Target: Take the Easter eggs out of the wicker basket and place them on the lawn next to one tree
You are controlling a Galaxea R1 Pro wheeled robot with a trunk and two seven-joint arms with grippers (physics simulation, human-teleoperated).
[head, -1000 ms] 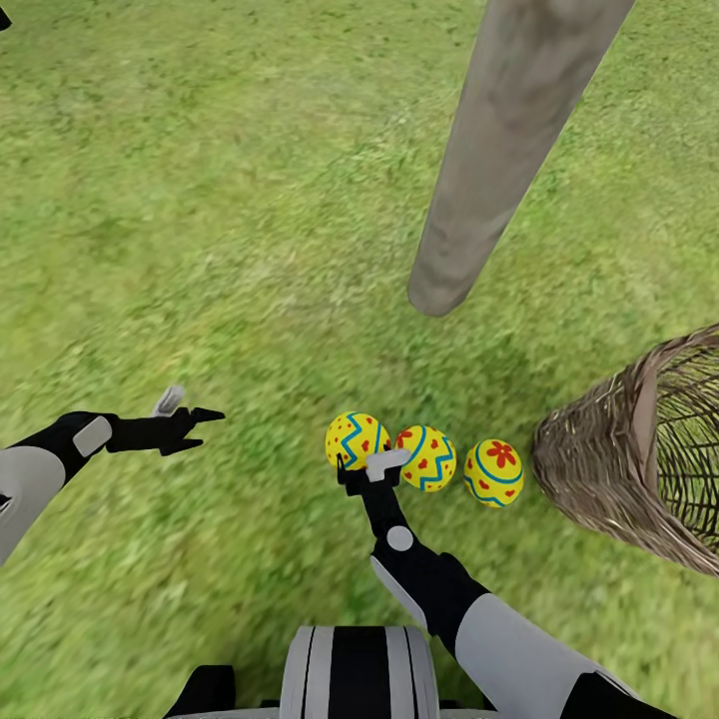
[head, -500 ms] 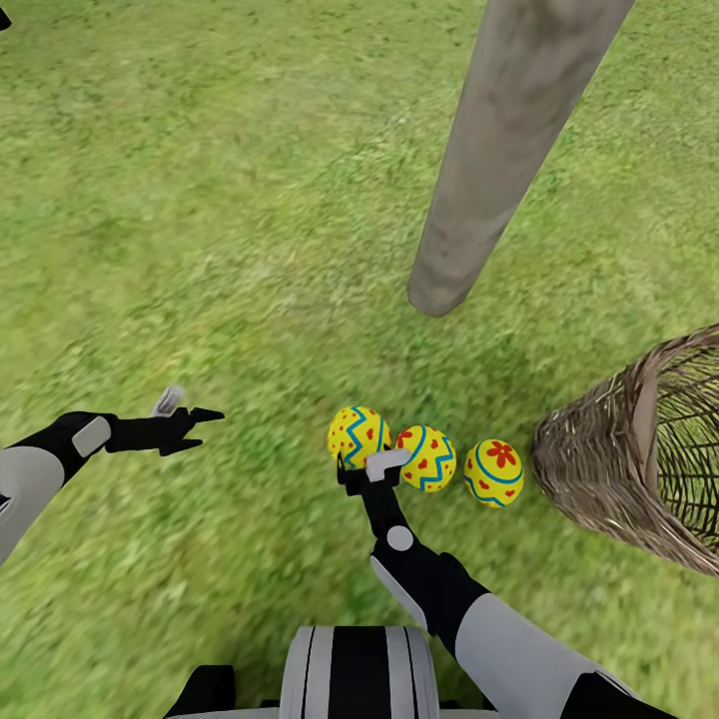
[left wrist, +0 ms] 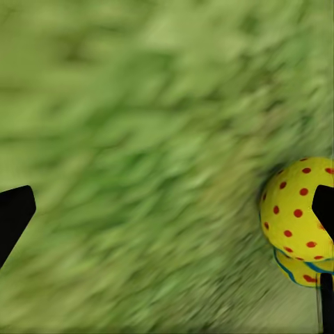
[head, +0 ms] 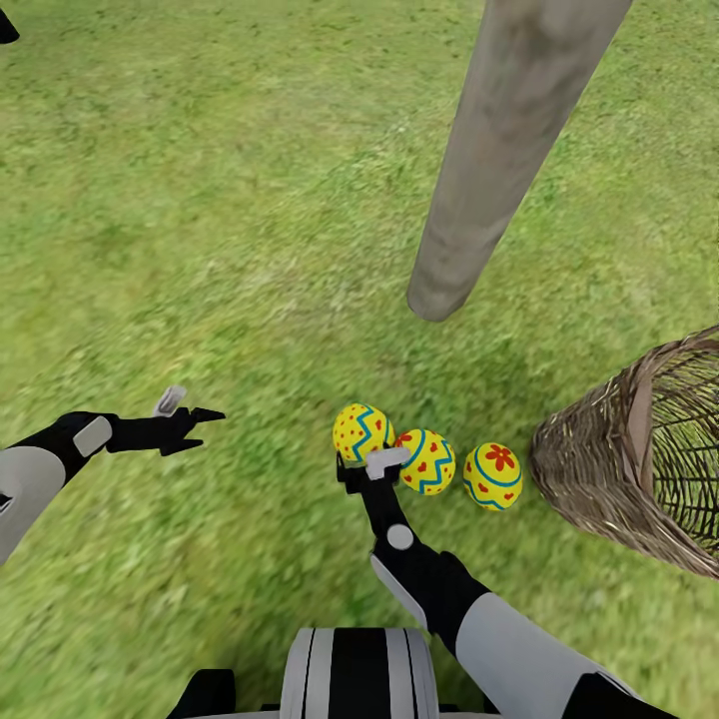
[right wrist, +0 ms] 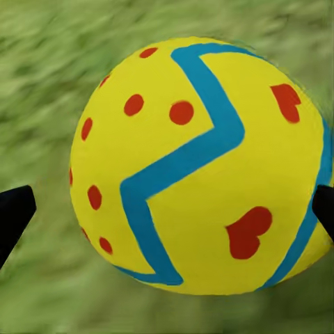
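- Three bright yellow eggs lie in a row on the short green lawn (head: 200,250), low in the head view's centre: a red-dotted egg with a blue zigzag (head: 361,433), a heart-marked egg (head: 427,460) touching it, and a red-flower egg (head: 492,475) just beside.
- The pale grey-brown straight tree trunk (head: 499,160) rises near them, upper right.
- The brown open-woven wicker basket (head: 619,469) sits tilted at the right edge, just beside the flower egg.
- The right gripper (head: 367,471) sits just below the dotted egg with fingers spread, released.
- The left gripper (head: 190,417), at mid-left, hangs open over grass, well apart from the eggs.
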